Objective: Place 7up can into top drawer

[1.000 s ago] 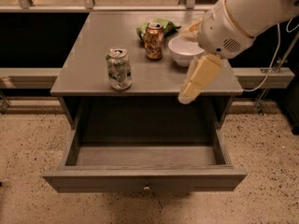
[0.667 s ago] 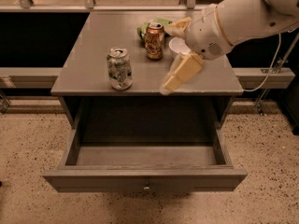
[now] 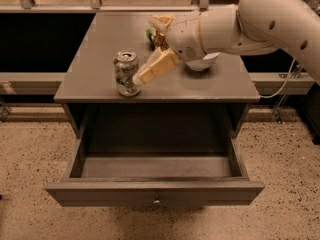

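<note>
End effector (image 3: 144, 49), just left of centre in the upper half of the frame: two flat, tan, wedge-shaped fingers on a smooth, rounded white arm that comes in from the upper right. The fingers are spread wide apart, gripping nothing. The lower finger slants down to the left, and its tip is right beside the 7up can; whether they touch cannot be told. The upper finger sits higher, over the back of the bench.

The 7up can, a small silver-white metal drinks can with green markings, a dull silver top and a slightly dented wall (image 3: 126, 73), stands upright on the matte grey wooden bench (image 3: 95, 39), near its front edge and left of centre.

Below, across the lower half of the frame, the top drawer, a wide, shallow grey wooden drawer (image 3: 100, 191), is pulled fully out, with a small round metal knob (image 3: 157, 202) at the middle of its front.

A glossy white bowl (image 3: 202, 64) peeks out under the arm. Speckled beige stone floor (image 3: 285, 149) surrounds the bench.
</note>
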`<state>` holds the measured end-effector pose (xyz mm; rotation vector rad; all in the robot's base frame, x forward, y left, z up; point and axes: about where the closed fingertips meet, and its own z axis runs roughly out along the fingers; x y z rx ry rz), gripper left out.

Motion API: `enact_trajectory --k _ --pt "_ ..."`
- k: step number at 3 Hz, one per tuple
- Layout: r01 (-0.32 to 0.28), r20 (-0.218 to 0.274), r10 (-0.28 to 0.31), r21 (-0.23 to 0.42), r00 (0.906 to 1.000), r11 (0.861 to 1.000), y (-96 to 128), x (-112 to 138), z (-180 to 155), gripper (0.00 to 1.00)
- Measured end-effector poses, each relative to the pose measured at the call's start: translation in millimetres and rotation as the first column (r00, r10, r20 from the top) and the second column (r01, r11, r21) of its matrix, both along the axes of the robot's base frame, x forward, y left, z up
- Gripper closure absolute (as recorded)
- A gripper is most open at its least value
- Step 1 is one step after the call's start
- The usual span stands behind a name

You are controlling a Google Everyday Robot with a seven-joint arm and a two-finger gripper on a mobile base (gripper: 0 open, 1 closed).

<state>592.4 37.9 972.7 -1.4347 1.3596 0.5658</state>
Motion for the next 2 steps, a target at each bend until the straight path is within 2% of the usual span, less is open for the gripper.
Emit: enact_trajectory --k 2 --pt "-0.012 -0.013 0.012 0.003 0.9998 1.000 5.2 -0.7 -3.5 0.00"
